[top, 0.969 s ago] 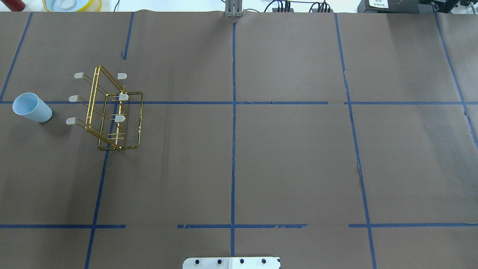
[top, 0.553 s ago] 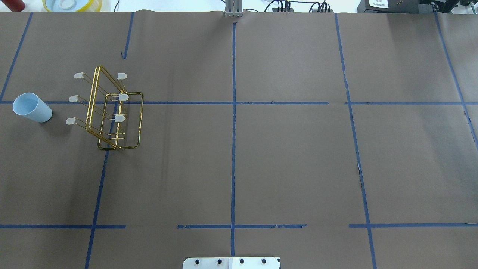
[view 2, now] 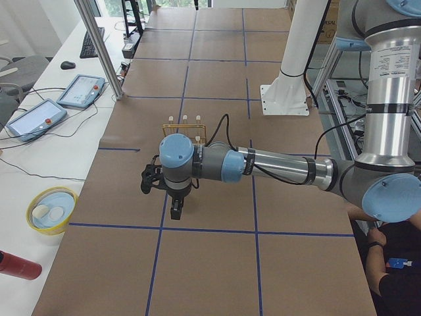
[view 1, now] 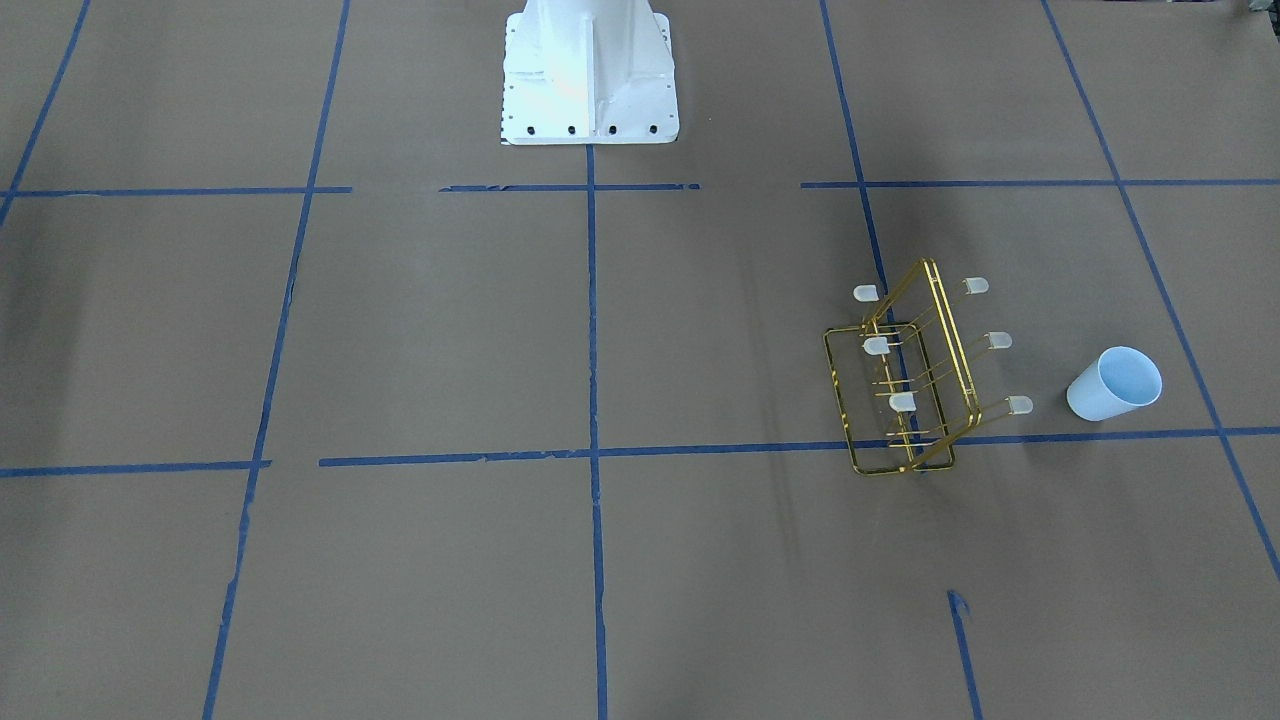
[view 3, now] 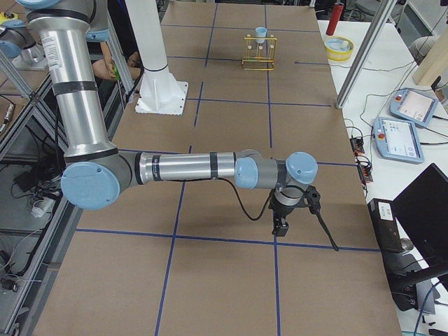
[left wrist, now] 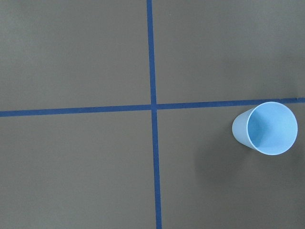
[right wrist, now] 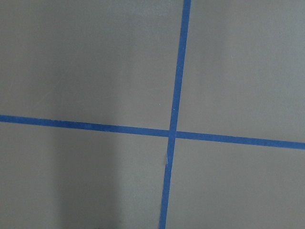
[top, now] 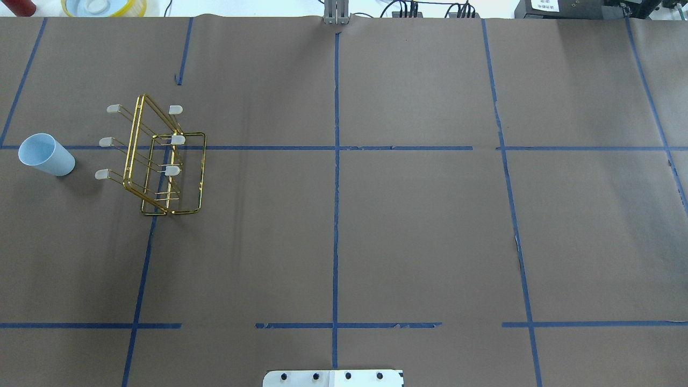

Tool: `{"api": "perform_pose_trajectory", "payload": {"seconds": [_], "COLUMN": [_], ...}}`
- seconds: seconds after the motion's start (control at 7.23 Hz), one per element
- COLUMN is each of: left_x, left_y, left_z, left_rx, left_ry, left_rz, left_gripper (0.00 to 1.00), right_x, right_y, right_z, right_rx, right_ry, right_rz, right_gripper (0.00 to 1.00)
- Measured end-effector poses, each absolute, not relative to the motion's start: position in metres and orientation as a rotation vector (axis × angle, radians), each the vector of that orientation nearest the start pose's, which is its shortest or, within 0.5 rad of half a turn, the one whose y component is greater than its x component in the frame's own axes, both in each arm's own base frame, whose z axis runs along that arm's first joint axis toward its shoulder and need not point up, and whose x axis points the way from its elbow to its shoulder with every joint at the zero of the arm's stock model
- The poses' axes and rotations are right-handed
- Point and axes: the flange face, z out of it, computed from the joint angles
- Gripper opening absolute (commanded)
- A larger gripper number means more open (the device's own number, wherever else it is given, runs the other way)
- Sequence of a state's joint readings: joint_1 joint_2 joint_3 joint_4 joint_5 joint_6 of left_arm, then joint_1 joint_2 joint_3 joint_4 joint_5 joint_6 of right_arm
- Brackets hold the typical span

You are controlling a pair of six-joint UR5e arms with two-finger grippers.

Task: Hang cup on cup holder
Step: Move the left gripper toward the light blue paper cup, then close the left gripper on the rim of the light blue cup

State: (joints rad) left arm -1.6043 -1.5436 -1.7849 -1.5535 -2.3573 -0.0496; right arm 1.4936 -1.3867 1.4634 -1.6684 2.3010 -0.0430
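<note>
The pale blue cup (top: 47,155) stands upright, mouth up, on the brown table left of the gold wire cup holder (top: 203,172). In the front view the cup (view 1: 1112,385) is right of the holder (view 1: 957,338). The left wrist view looks straight down on the cup (left wrist: 265,129) at its right edge. My left gripper (view 2: 175,209) hangs above the table in front of the holder (view 2: 185,126); I cannot tell if it is open. My right gripper (view 3: 282,225) hangs far from the cup (view 3: 260,32); I cannot tell its state. No cup hangs on the prongs.
The white robot base (view 1: 588,70) stands at the table's near middle. A yellow bowl (view 2: 49,209), a red object (view 2: 16,266) and tablets (view 2: 79,89) lie on the white bench beyond the far edge. An aluminium post (view 2: 99,46) stands there.
</note>
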Motion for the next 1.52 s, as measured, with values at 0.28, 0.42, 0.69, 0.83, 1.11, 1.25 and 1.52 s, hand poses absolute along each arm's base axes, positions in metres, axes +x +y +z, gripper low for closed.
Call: {"api": "perform_pose_trajectory", "payload": {"seconds": [0.28,0.42,0.69,0.83,1.11,1.25,1.52], "left_x": [-0.082,-0.071,-0.023,0.011,0.076,0.099,0.113], "left_y": [-0.481,-0.480,-0.473,-0.468,-0.447,-0.432,-0.410], "left_z": [0.535,0.527,0.511,0.501,0.492,0.496,0.513], "left_rx": [0.244,0.272,0.315,0.324,0.373,0.418,0.506], "left_ry": [0.664,0.657,0.657,0.638,0.646,0.666,0.697], "left_rz": [-0.079,-0.122,-0.163,-0.176,-0.237,-0.278,-0.320], "left_gripper": [1.00,1.00,1.00,1.00,1.00,1.00,1.00], "right_x": [0.023,0.023,0.023,0.023,0.023,0.023,0.023], "right_y": [-0.570,-0.570,-0.570,-0.570,-0.571,-0.571,-0.570], "right_z": [0.627,0.627,0.627,0.626,0.626,0.626,0.626], "right_rx": [-0.033,-0.033,-0.032,-0.032,-0.032,-0.032,-0.032], "right_ry": [-0.730,-0.730,-0.730,-0.730,-0.730,-0.730,-0.730], "right_rz": [-0.107,-0.107,-0.107,-0.107,-0.107,-0.107,-0.107], "right_gripper": [1.00,1.00,1.00,1.00,1.00,1.00,1.00]}}
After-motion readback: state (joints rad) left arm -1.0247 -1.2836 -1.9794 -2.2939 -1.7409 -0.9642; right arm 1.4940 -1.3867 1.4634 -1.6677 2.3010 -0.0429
